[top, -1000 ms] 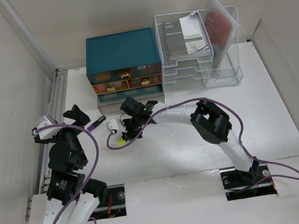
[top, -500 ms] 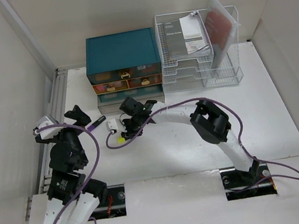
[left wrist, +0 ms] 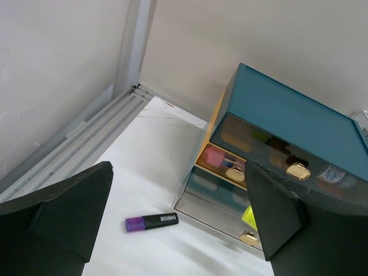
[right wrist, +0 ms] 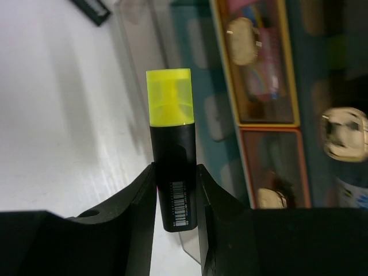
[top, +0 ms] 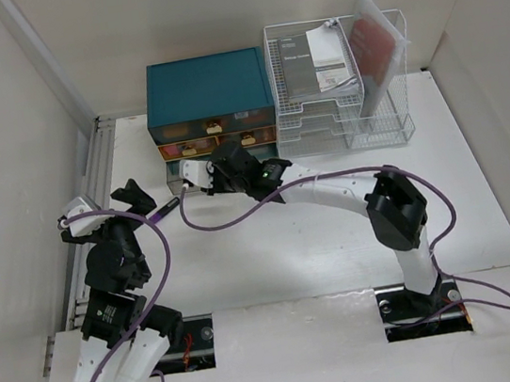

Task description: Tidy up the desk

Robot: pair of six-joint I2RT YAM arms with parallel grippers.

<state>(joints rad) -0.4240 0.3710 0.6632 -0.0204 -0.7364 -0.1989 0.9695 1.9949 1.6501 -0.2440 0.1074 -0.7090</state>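
The white desk [top: 291, 243] carries a teal drawer chest [top: 207, 88] at the back. Its clear bottom drawer [left wrist: 230, 221] is pulled out. My right gripper [top: 222, 172] is at the front of the chest, over that drawer. In the right wrist view it [right wrist: 176, 170] is shut on a yellow highlighter [right wrist: 171, 144], cap pointing forward. The yellow cap also shows in the left wrist view [left wrist: 248, 215]. A purple highlighter [top: 166, 205] lies on the desk left of the drawer, also in the left wrist view [left wrist: 152, 221]. My left gripper [top: 133, 200] is open and empty, just left of it.
A white wire rack [top: 340, 84] with papers and a red folder stands right of the chest. Pale walls enclose the desk; a metal rail [left wrist: 86, 138] runs along the left wall. Two slots [top: 423, 305] at the front edge hold the arm bases.
My right gripper has moved from the middle-left of the desk back to the front of the drawer chest, carrying the yellow highlighter. The left arm and the purple highlighter have not moved.
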